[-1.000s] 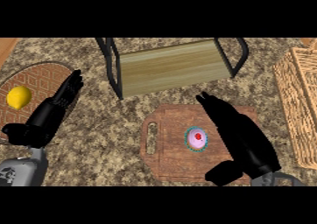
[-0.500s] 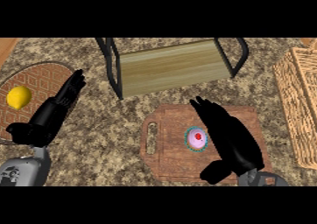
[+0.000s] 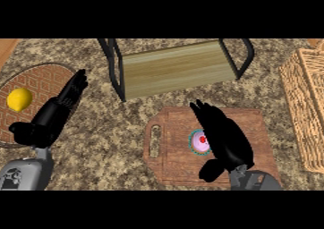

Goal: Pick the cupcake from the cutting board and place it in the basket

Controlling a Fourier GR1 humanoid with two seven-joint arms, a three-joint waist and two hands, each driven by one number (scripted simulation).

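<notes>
The cupcake (image 3: 199, 141), pink frosting with a red centre and a teal rim, sits near the middle of the brown wooden cutting board (image 3: 171, 165). My right hand (image 3: 224, 136) hovers over the board with its fingers straight and pointing up-left, its left edge covering the cupcake's right side. The hand is open and holds nothing. A wicker basket (image 3: 313, 107) stands at the right edge of the view, partly cut off. At the left my left hand (image 3: 59, 112) rests open with fingers up, beside a round mat.
A yellow lemon (image 3: 19, 99) lies on a round woven mat (image 3: 39, 78) at the far left. A wooden stool-like stand (image 3: 174, 67) with black metal legs occupies the top centre. The counter has a speckled stone surface.
My right hand has shifted left across the cutting board and now overlaps the cupcake's right side. The left hand has stayed where it was.
</notes>
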